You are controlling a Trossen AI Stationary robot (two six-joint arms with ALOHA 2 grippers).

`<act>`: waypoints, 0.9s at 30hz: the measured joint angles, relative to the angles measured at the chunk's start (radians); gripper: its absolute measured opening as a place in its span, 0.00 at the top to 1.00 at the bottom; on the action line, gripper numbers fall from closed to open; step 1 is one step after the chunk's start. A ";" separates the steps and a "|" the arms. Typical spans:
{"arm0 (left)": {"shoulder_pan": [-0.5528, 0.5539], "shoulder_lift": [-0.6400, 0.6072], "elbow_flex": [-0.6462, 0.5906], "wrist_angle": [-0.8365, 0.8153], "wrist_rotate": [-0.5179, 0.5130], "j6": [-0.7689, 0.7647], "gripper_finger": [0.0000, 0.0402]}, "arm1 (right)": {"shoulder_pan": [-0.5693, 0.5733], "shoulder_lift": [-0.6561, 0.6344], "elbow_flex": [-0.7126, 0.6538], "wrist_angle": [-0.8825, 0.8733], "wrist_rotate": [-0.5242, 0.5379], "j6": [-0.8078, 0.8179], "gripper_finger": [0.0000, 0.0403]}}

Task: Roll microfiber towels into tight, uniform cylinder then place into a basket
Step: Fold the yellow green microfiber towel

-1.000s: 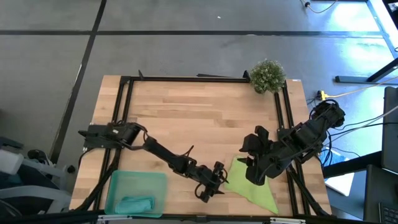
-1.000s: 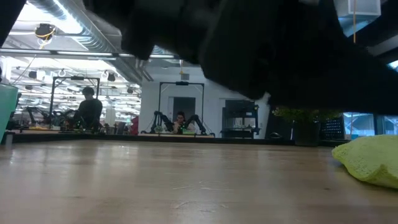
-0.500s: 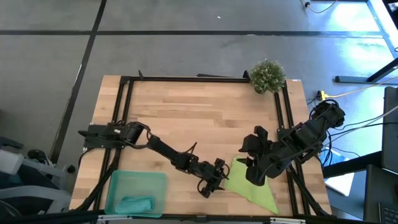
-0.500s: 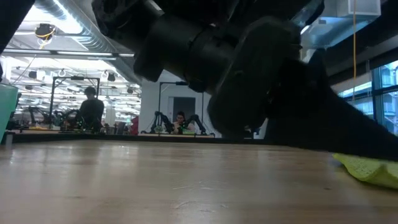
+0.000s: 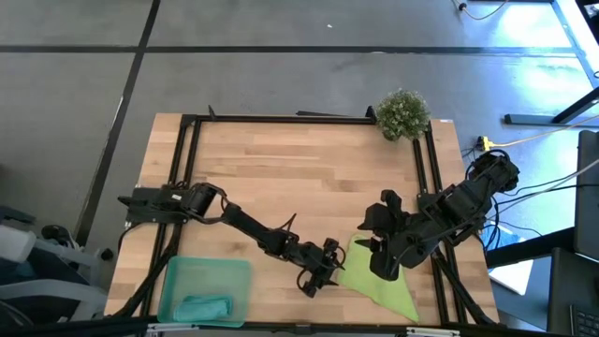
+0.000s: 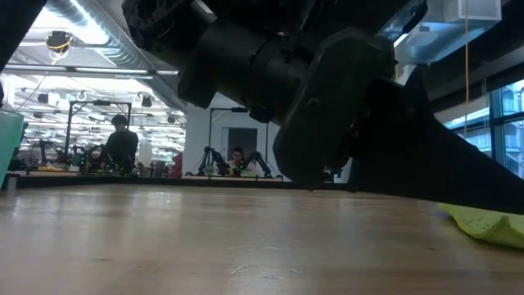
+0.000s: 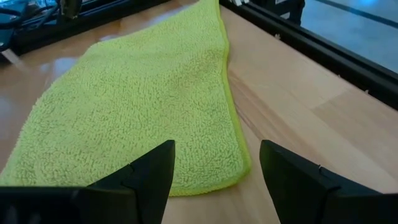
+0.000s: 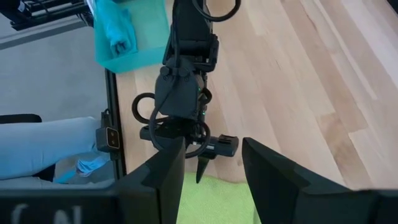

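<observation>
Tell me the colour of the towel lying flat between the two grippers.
Lime yellow-green; the towel shows best in the left wrist view.

Lime yellow-green towel [image 5: 379,278], fuzzy nap, plain, no pattern. Teal towel [image 5: 203,306] inside translucent teal-green basket [image 5: 208,271]. Table [image 5: 299,178]: light wood, plank stripes, black frame rails. Arms and both grippers matte black. Plant [image 5: 402,113] dusty green. Floor [image 5: 281,56] grey with dark lines.

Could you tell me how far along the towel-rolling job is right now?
Done: the teal towel lies rolled in the basket. In hand: the lime towel lies flat and unrolled on the table; the open left gripper sits at its edge, the open right gripper above it. Left: rolling it and placing it in the basket.
</observation>
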 joint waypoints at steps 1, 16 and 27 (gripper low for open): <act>0.000 0.000 0.000 0.000 0.000 0.001 0.43 | 0.000 0.000 0.000 0.001 0.000 0.000 0.60; 0.000 0.048 0.000 0.024 0.001 -0.005 0.44 | 0.000 0.001 0.000 0.004 0.000 0.000 0.60; 0.005 0.048 0.001 0.009 -0.014 0.003 0.85 | 0.000 0.001 0.000 0.003 0.001 -0.014 0.60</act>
